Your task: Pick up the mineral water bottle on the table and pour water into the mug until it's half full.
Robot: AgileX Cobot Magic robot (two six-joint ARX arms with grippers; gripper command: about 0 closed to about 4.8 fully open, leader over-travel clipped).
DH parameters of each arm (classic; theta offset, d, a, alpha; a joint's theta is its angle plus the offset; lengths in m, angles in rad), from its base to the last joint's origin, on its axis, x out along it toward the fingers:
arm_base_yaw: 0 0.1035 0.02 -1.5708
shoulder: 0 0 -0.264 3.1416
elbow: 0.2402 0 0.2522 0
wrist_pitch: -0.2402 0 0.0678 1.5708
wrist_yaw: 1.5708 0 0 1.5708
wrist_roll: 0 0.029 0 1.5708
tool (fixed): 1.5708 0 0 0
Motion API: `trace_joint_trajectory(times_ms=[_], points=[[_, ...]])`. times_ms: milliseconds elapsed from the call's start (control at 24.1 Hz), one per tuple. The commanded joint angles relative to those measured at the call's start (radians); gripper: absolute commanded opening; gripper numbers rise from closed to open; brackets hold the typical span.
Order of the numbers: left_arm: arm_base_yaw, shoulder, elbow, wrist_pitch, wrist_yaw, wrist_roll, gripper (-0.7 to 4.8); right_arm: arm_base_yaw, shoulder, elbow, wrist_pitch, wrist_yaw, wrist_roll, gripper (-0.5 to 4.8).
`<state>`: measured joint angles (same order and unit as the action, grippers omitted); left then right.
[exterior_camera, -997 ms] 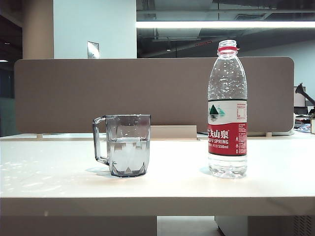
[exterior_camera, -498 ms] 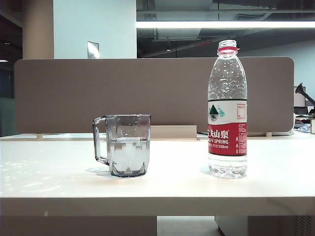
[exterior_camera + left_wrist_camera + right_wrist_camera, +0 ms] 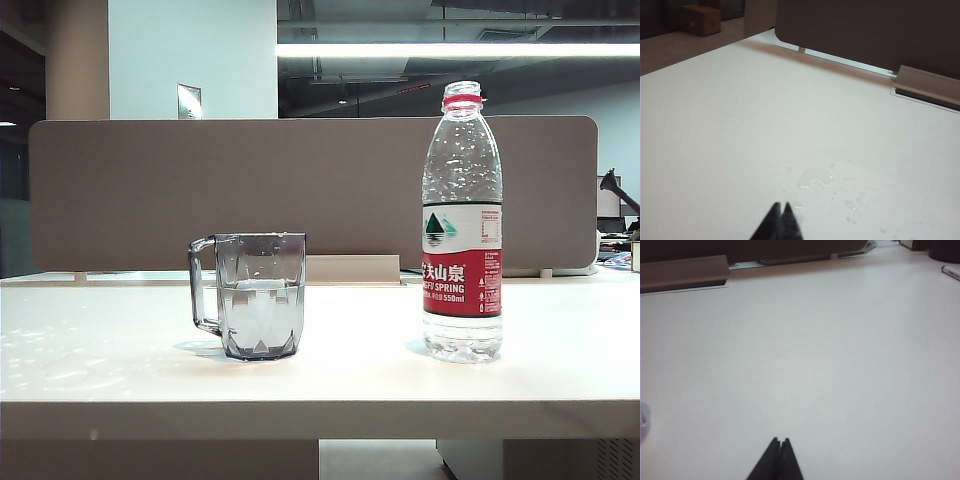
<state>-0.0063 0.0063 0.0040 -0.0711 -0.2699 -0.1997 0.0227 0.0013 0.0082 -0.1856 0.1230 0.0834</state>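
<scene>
The worktop carries the bottle, uncapped and upright on the right, and the mug well apart to its left, already about half full of water. A little more poured would not overfill it. Spilled drops could make grips slip. Left pincer and right pincer hover closed and empty-handed.

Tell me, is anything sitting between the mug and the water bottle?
No. In the exterior view, only bare table separates the mug from the mineral water bottle; the divider panel stands behind them.
</scene>
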Motion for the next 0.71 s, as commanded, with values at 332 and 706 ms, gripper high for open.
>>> trace_joint_trajectory(times_ms=[332,706], points=[[-0.001,0.001,0.005,0.005,-0.002,0.002,-0.01,0.001,-0.001,-0.006,0.011,0.002,0.002,-0.01],[-0.002,0.001,0.005,-0.085,-0.014,0.093,-0.01,0.001,-0.001,-0.006,0.011,0.002,0.002,-0.01]])
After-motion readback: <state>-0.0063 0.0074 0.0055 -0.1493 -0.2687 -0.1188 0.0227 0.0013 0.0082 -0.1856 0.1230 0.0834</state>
